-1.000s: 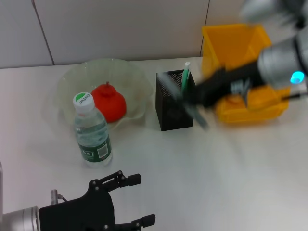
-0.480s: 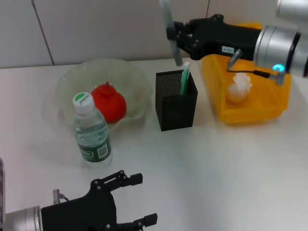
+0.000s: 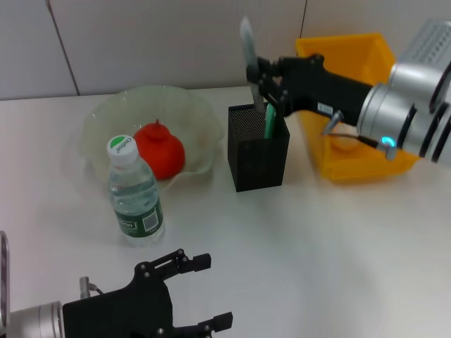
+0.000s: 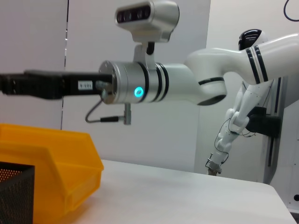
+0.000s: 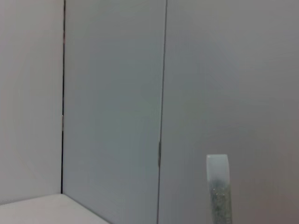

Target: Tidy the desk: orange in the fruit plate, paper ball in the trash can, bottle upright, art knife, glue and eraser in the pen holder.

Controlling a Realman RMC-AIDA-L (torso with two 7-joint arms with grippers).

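Below the fingers: the pen holder [image 3: 258, 147] stands directly under the right gripper [image 3: 258, 88], its open mouth facing up.
Right gripper: pinched closed on a slim grey-white stick, which I take for the art knife [image 3: 247, 48].
Long axis: upright, its top rising above the fingers, its lower end at the holder's rim beside the green glue [image 3: 269, 121] already inside.
Nearer arm: the right; the left gripper [image 3: 184, 296] hangs spread open and idle, well apart.
Coming move: likely a straight drop and release.
Surface: pale desk [image 3: 338, 239].
Room: yellow trash can [image 3: 356, 113] just behind the fingers; bottle [image 3: 134, 191] upright and orange [image 3: 159, 149] in the fruit plate [image 3: 106, 123], both farther off.
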